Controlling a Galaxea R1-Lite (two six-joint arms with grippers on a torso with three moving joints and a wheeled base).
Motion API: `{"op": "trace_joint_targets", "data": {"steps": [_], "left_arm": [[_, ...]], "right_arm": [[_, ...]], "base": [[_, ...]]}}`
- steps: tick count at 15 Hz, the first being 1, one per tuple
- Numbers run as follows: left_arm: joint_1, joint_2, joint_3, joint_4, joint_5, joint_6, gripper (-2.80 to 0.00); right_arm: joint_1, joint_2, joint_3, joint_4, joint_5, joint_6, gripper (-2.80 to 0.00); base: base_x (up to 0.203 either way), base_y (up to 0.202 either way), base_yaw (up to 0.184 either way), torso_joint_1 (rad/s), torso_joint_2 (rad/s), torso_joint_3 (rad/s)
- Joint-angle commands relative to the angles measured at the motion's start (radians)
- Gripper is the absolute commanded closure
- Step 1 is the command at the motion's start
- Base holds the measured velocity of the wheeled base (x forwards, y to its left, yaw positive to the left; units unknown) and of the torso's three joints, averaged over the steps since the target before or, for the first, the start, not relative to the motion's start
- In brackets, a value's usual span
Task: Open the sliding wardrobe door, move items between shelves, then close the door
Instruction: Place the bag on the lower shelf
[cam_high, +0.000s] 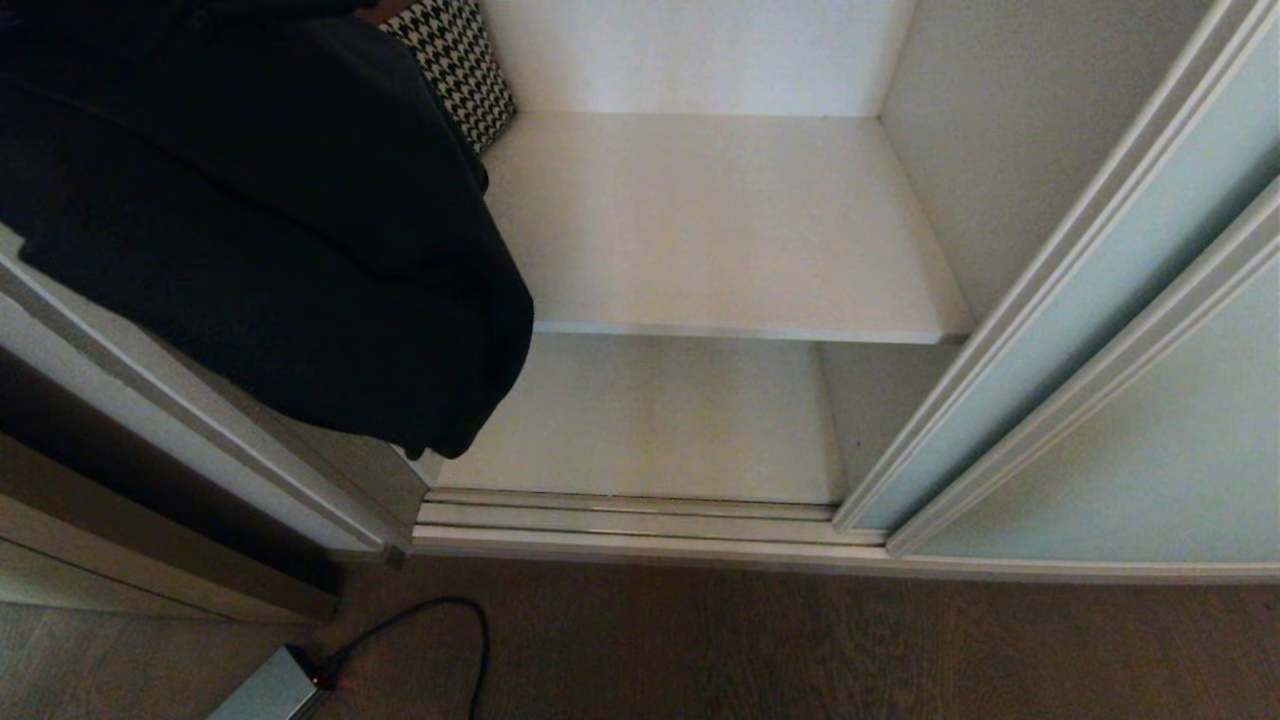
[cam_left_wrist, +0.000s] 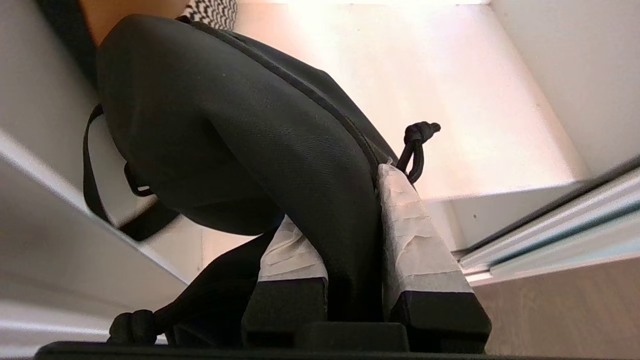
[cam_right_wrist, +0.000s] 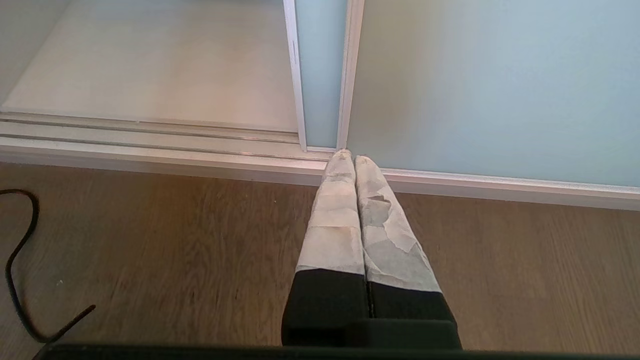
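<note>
Left gripper (cam_left_wrist: 350, 220): closed on a fold of the black drawstring bag (cam_high: 260, 220), taped fingers (cam_left_wrist: 420, 240) pinching the fabric from both sides. The bag hangs slack from the grip at the left of the wardrobe opening, in front of the left wall. A knotted cord loop (cam_left_wrist: 416, 150) sticks out just beyond the fingertips; a strap (cam_left_wrist: 95, 190) droops on the far side of the bag from the fingers.

Houndstooth cushion (cam_high: 460, 70): behind the held bag, deeper into the wardrobe than the gripper, in the back left corner over the upper shelf (cam_high: 720, 220); only one corner shows.

Lower shelf (cam_high: 650, 420): below the upper one, under and ahead of the hanging bag.

Floor track (cam_high: 620, 520): along the wardrobe front, below the bag's lowest edge.

Sliding wardrobe door (cam_high: 1080, 300): slid to the right, lapping the second panel (cam_high: 1150, 450), well apart from the left gripper.

Right gripper (cam_right_wrist: 351, 156): fingers pressed together, nothing between them, hanging over the wood floor (cam_right_wrist: 200, 250), tips pointing at the foot of the two panels.

Power brick (cam_high: 270, 690) with cable (cam_high: 440, 620): on the floor at the left.
</note>
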Motion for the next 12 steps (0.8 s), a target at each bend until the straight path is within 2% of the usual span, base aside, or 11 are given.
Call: {"op": "trace_joint_targets", "data": {"steps": [1, 5, 12], "left_arm": [[0.003, -0.09, 0.058, 0.002, -0.005, 0.005, 0.0], [0.005, -0.142, 0.09, 0.001, -0.007, 0.003, 0.0], [0.034, -0.147, 0.111, 0.003, -0.006, 0.001, 0.0]], "right_arm": [[0.0, -0.002, 0.0, 0.0, 0.0, 0.001, 0.0], [0.0, -0.002, 0.0, 0.0, 0.0, 0.001, 0.0], [0.0, -0.002, 0.0, 0.0, 0.0, 0.001, 0.0]], "base": [[0.0, 0.0, 0.0, 0.0, 0.0, 0.0], [-0.032, 0.0, 0.0, 0.002, 0.0, 0.0], [-0.195, 0.0, 0.0, -0.001, 0.01, 0.005]]}}
